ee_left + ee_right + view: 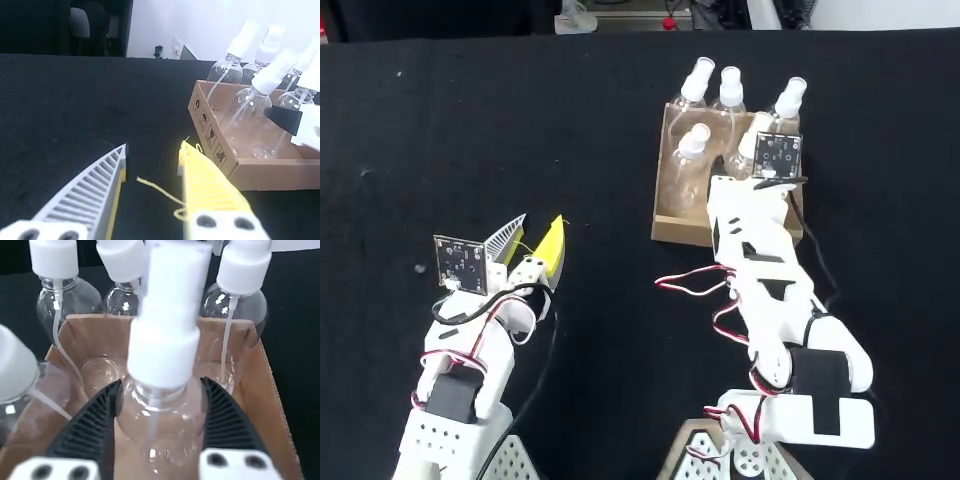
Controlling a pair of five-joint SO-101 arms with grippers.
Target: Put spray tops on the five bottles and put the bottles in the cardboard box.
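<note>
right arm [760, 270]: stretched forward from its base at the near edge of the black desk [470, 120], links almost in one line, wrist over the near wall of the cardboard box [675, 228]. right claw [161, 390]: reaching down into the box and clamped on a clear bottle [160, 425], one dark finger pressed to each side of the body just under the white spray top [167, 315]. held bottle upright in the near right part of the box, base hidden. four other bottles [692, 90] upright in the same box, each capped with a spray top, three along the far wall and one beside the held one. left arm [480, 340]: folded back, well apart from the box, over bare desk. left claw [152, 147]: spread open, holding nothing, tips aimed toward the far side, with a loose yellow thread [155, 187] trailing off the yellow finger.
</note>
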